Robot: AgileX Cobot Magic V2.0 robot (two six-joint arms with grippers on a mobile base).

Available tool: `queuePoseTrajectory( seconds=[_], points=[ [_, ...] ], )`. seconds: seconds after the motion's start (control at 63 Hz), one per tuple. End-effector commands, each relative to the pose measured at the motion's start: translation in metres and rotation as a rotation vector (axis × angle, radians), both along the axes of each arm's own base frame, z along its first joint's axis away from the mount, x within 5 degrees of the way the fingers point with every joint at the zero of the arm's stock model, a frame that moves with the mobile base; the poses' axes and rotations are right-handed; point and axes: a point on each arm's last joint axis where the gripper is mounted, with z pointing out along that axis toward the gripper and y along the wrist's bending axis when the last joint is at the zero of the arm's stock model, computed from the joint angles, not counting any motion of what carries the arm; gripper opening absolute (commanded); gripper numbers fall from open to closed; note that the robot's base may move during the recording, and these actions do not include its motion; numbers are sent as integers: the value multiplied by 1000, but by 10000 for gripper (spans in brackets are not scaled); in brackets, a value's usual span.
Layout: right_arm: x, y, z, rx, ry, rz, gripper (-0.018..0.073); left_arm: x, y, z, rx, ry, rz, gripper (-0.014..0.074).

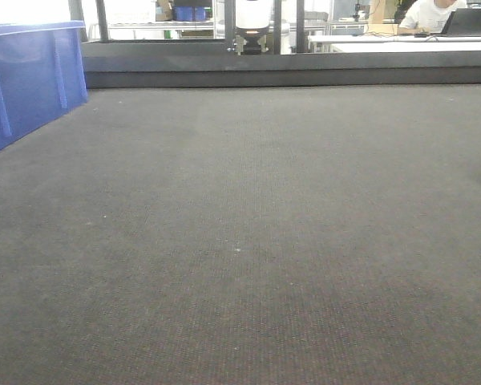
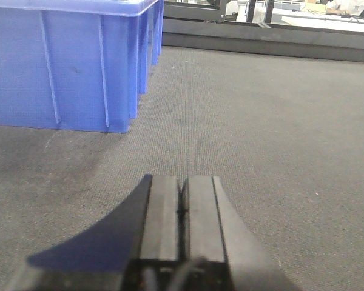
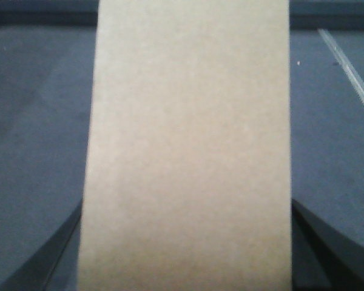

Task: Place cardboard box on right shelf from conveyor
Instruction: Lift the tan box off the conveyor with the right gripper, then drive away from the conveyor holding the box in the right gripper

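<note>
The cardboard box (image 3: 188,133) is plain tan and fills the middle of the right wrist view, close to the camera. My right gripper (image 3: 185,212) straddles it. One dark finger (image 3: 45,264) shows at its left edge and the other at its right edge, both against the box's sides. The conveyor (image 3: 30,121) lies dark behind the box. My left gripper (image 2: 182,185) hangs low over the conveyor (image 2: 261,133), jaws pressed together with nothing between them. In the front view the conveyor (image 1: 248,241) shows no box and no gripper. The right shelf is out of view.
A blue plastic bin (image 2: 67,66) stands on the belt ahead and left of my left gripper, also seen as the blue bin (image 1: 24,80) at the front view's left edge. A dark rail (image 1: 289,68) bounds the belt's far side, with tables and a seated person (image 1: 433,14) beyond.
</note>
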Motion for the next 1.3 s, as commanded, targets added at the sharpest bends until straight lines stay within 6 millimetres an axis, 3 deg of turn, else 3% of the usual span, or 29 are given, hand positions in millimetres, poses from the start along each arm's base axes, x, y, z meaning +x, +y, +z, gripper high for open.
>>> queuePoseTrajectory(
  seconds=[0.0, 1.286],
  points=[
    [-4, -1, 16, -11, -125, -1, 235, -1, 1, 10, -19, -105, 7, -119],
    [-4, -1, 16, -11, -124, -1, 235, -1, 1, 10, -19, -105, 7, -119]
  ],
)
